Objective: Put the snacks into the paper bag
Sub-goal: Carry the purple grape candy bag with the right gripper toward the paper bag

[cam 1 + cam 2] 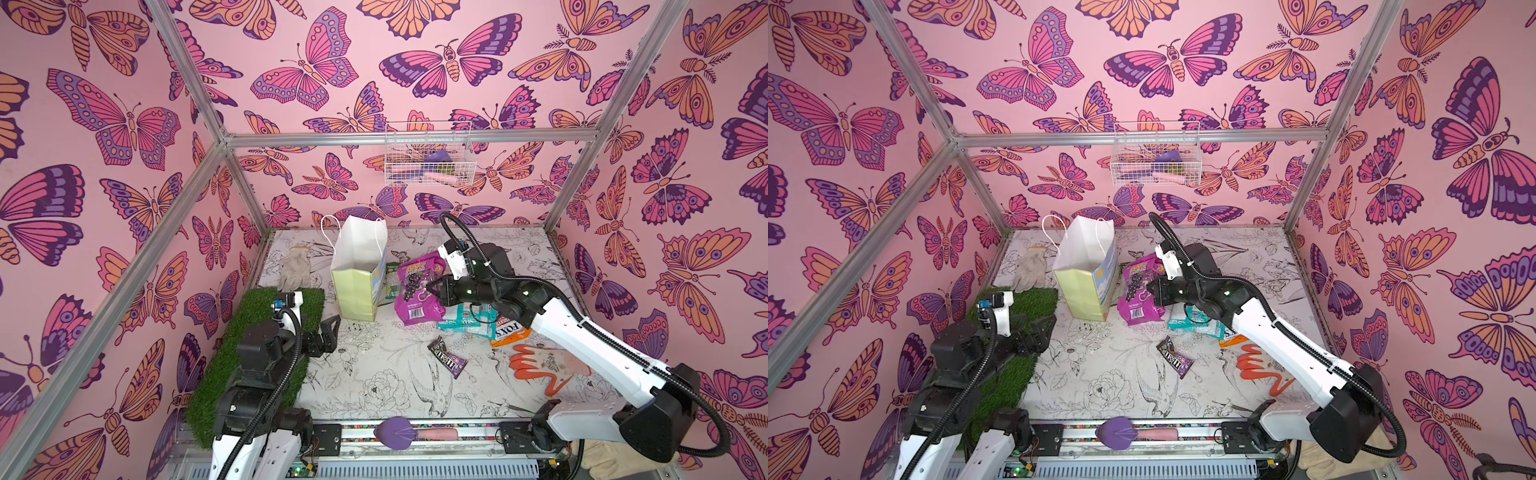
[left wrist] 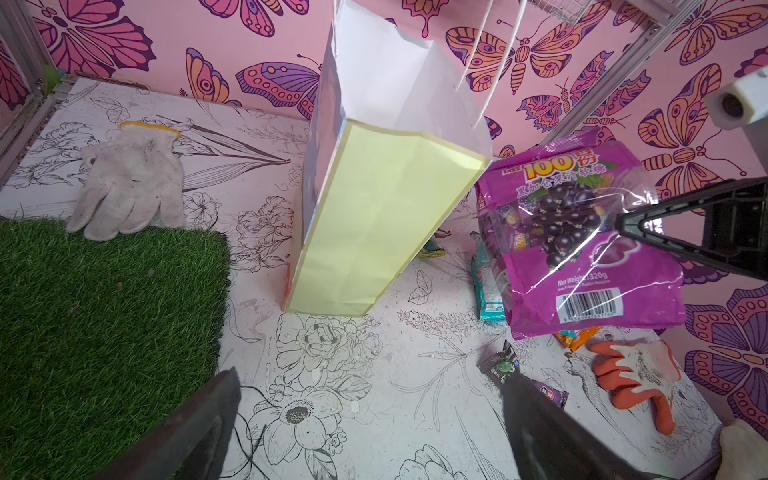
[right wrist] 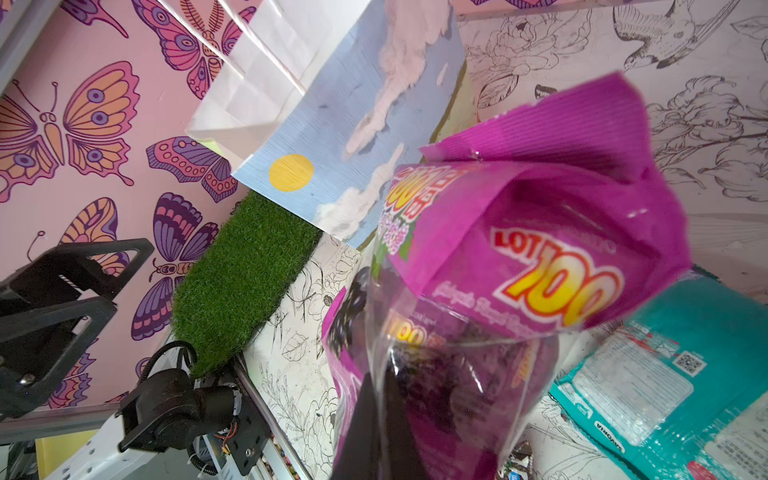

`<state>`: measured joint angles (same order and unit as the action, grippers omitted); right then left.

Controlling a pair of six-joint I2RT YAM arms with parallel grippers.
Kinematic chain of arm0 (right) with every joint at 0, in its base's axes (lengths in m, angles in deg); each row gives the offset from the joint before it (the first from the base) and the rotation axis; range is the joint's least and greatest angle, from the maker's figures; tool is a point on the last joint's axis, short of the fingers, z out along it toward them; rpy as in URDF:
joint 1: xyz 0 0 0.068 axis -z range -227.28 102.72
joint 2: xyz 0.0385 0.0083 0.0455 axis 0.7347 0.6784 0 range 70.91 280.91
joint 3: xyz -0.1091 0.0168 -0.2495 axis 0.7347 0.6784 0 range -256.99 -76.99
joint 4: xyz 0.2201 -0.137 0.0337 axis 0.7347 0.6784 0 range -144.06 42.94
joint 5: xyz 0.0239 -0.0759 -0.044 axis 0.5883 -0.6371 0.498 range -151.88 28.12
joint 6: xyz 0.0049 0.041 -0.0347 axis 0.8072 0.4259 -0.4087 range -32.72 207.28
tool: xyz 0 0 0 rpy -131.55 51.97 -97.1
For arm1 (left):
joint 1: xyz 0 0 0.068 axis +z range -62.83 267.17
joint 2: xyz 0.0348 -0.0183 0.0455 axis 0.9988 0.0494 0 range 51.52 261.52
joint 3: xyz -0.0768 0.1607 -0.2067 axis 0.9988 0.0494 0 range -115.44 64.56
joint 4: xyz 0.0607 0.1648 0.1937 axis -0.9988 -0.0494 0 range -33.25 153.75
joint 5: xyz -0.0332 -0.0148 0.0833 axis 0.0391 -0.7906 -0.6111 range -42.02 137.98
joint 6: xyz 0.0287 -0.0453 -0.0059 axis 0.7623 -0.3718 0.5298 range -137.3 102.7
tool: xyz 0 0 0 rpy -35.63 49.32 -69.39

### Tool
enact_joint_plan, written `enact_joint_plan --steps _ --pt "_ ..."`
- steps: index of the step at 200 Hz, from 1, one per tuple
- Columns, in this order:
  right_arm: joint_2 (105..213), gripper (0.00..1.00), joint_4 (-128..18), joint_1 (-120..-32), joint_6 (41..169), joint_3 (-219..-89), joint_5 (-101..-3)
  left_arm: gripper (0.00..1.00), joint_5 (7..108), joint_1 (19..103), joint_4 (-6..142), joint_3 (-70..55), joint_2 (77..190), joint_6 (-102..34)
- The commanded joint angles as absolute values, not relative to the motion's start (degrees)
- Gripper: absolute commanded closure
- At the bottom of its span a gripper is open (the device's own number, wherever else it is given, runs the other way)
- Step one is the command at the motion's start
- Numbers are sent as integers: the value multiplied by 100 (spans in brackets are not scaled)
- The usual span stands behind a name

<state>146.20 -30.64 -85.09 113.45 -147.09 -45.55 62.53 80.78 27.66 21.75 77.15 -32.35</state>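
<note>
So the whole floor of this booth is a table (image 1: 374,382) covered in a black-and-white flower print, with a grass mat (image 1: 216,374) laid on its left side. The paper bag (image 1: 353,295) stands upright just past the mat's far right corner, mouth open, cord handles up.

Right next to it on the right is the big purple grape pouch (image 1: 415,286), and the right gripper (image 1: 432,289) has it pinched tight by the clear window part. It hangs upright, looks lifted off the table, and isn't in the bag yet. The left gripper (image 1: 328,334) just sits over the mat's right edge, fingers spread wide with nothing in them.

The rest of the snacks:
- teal packets (image 1: 469,322), on the table under the right arm
- orange Fox's bag (image 1: 509,332), just right of those
- a green packet (image 1: 390,282), peeking out between the bag and the pouch
- little M&M's pack (image 1: 448,356), alone near the middle

There's also an orange-and-grey glove (image 1: 544,365) near right and a grey-white glove (image 1: 295,270) far left.
</note>
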Motion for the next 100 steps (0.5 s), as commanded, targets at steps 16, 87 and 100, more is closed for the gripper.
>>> enact_joint_plan --steps 16,87,100 --pt "14337 100 -3650 -8488 11317 -15087 -4414 0 6213 8058 2677 2248 7710 -3191" --pt "14370 100 -3648 -8503 11250 -15538 -4308 0 6213 8054 2681 2251 7718 -3190" --pt "14378 100 -3658 -8510 11241 -15609 -4312 0 6213 8053 2675 2252 7710 -3190"
